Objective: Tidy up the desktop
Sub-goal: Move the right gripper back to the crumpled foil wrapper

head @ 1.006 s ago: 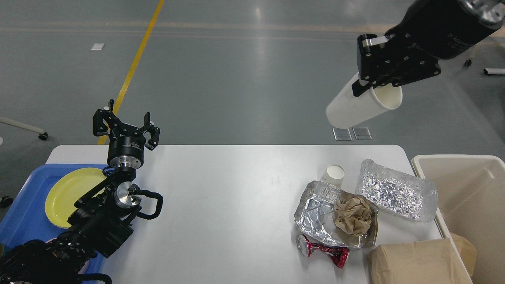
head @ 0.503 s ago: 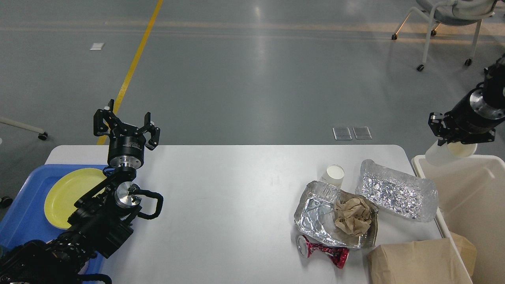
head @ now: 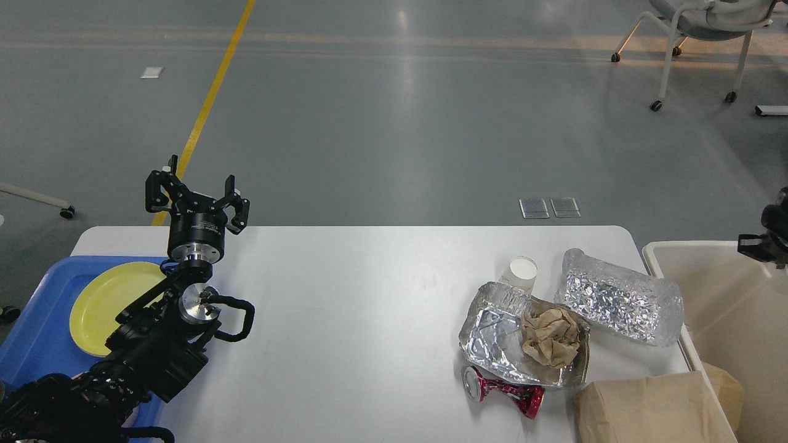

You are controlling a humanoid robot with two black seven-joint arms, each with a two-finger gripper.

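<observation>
The white desktop [head: 345, 307] carries litter on its right side. An open foil tray [head: 492, 335] holds a wad of crumpled brown paper [head: 551, 338], and a second crinkled foil tray [head: 622, 301] lies behind it. A small white cup [head: 522, 272] stands upright between them. In front lie a crushed red can [head: 505, 391] and a brown paper bag [head: 640, 409]. My left gripper [head: 196, 187] stands open and empty above the desktop's far left edge. Only a small dark piece of my right gripper [head: 762, 244] shows at the right border, over the cream bin [head: 695, 252].
A blue tray [head: 37, 326] with a yellow plate [head: 104, 301] sits at the left end, partly behind my left arm. The cream bin stands off the desktop's right end. A chair [head: 695, 37] is far back on the grey floor.
My right gripper, shut on a large white cup, swung from high at the upper right down over the bin. It now sits at the right border and the cup is out of sight.
</observation>
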